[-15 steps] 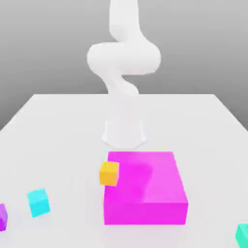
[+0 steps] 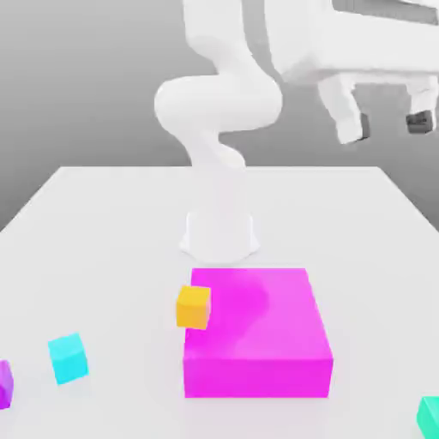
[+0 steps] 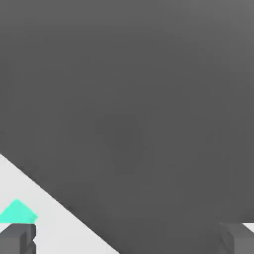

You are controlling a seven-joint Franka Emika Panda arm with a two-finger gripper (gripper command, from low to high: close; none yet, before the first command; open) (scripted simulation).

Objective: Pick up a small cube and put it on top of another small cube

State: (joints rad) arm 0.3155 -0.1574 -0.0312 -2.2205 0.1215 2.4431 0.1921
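The magenta block [image 2: 261, 330] sits below the pincer [image 2: 393, 130], toward the exterior view's left, the orange-yellow cube [image 2: 193, 307] seemingly at its edge. The teal-green cube [image 2: 429, 417], cut by the frame, lies below the released, empty pincer.

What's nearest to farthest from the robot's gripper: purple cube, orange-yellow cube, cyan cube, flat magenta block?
From the gripper, by the exterior view's sides:
1. Flat magenta block, middle
2. Small orange-yellow cube, block's left edge
3. Small cyan cube, left
4. Small purple cube, far left
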